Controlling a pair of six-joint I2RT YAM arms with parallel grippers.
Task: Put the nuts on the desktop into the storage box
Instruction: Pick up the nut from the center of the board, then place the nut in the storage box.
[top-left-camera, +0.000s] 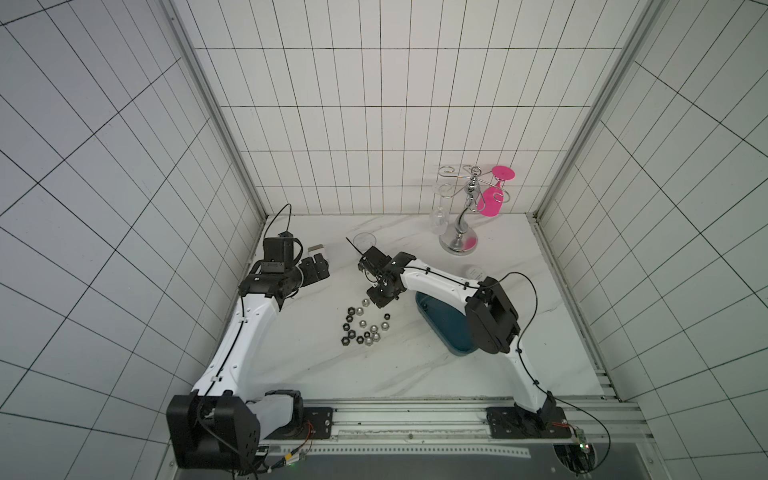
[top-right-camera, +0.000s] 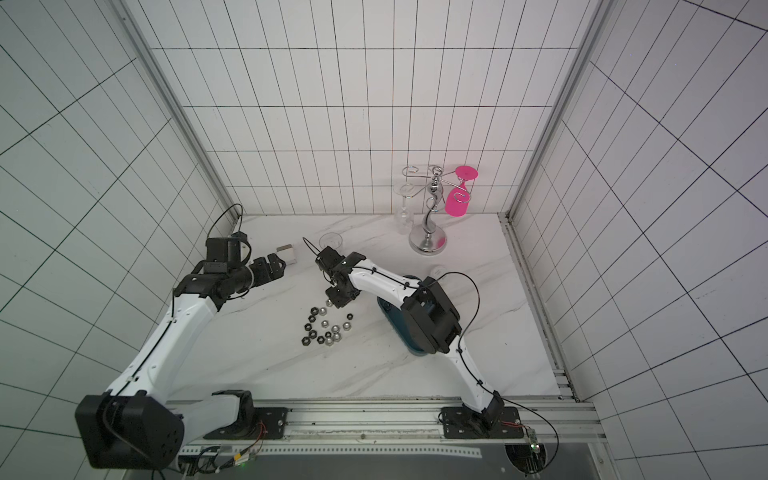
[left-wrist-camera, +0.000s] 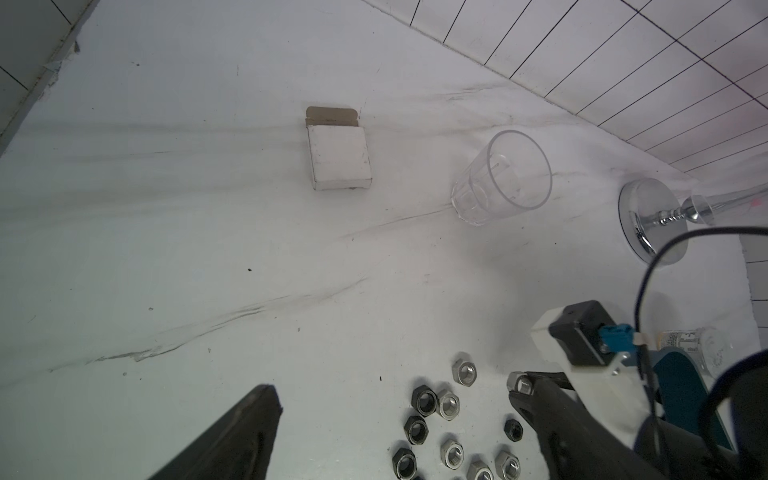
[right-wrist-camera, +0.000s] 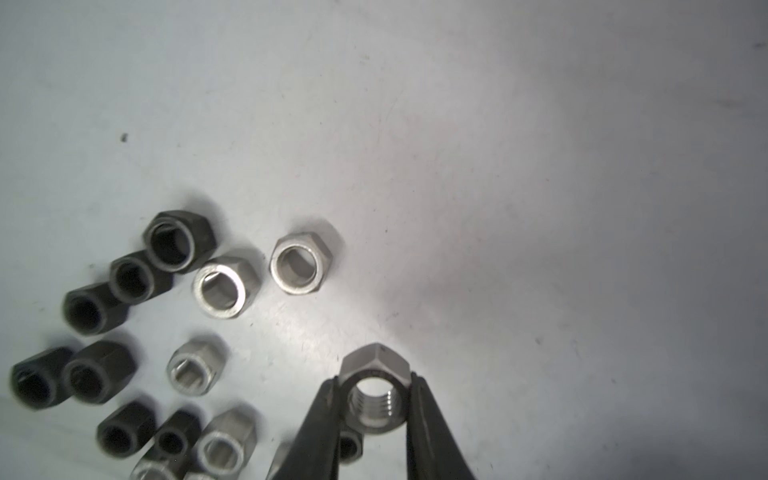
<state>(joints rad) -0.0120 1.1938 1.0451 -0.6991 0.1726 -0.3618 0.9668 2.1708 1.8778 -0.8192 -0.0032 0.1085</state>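
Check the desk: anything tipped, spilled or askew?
Nothing serious. The small white carton lies with its flap open, near the glass, which looks upright. The nuts sit loose on the desktop, as expected; the right gripper pinches a silver nut squarely.

In both top views the nuts (top-left-camera: 368, 328) lie clustered on the desktop (top-left-camera: 316, 365) at mid-frame, with the storage box (top-left-camera: 442, 328) to their right. Above the cluster stands a glass (top-left-camera: 364, 240), and a small carton (top-left-camera: 318, 250) lies left of it. A jar (top-left-camera: 475, 272) sits above the storage box; a rack (top-left-camera: 457, 245) stands at the upper right of the desktop. One nut (right-wrist-camera: 376, 361) sits in the right gripper (right-wrist-camera: 374, 380) at the cluster's upper edge.
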